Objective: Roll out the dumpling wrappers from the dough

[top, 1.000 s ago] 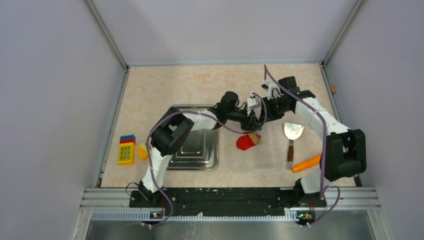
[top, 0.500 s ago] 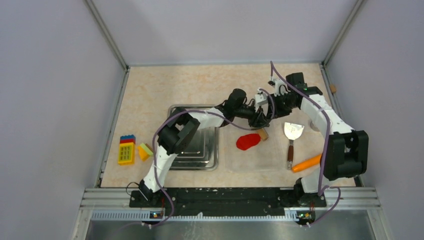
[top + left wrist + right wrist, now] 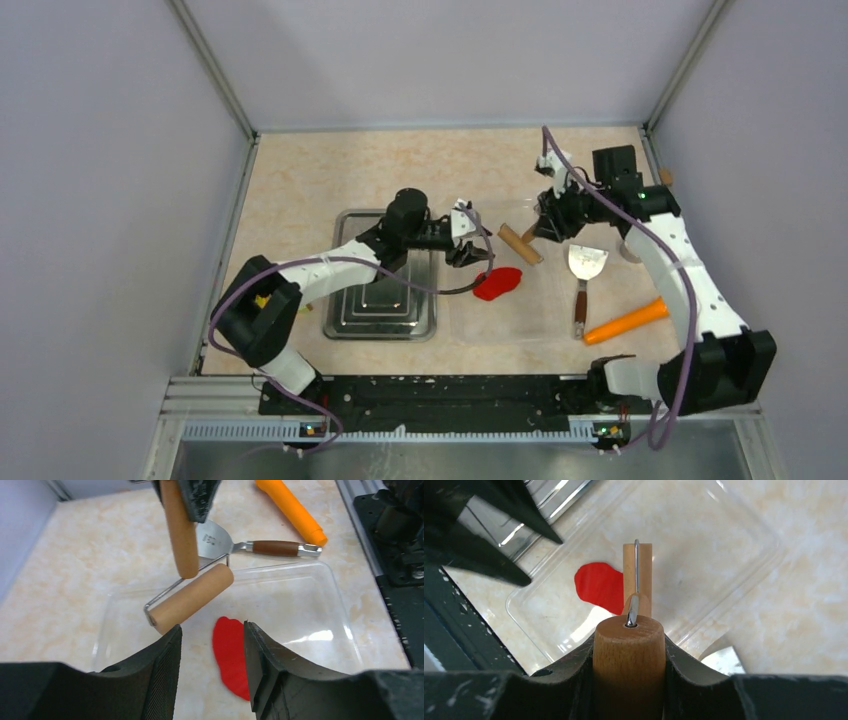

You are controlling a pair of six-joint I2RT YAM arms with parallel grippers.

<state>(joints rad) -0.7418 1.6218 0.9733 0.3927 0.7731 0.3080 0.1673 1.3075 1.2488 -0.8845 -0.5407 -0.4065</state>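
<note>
The dough (image 3: 497,283) is a flat, bright red oval lying in a clear plastic tray (image 3: 520,325). My right gripper (image 3: 545,225) is shut on the wooden handle (image 3: 629,665) of a small roller. It holds the roller head (image 3: 520,243) in the air, above and just right of the dough. In the left wrist view the dough (image 3: 227,652) shows below my left gripper (image 3: 212,630), which is open and holds nothing. That gripper (image 3: 470,252) hovers just left of the dough. The dumpling wrappers are out of view.
A metal spatula (image 3: 583,275) with a brown handle lies right of the clear tray. An orange rolling pin lies nearer the front right. A steel tray (image 3: 385,300) sits under the left forearm. Grey walls enclose the table.
My left gripper has let go near the roller, opened and drawn back to the left. The right arm has raised the roller off the dough.
</note>
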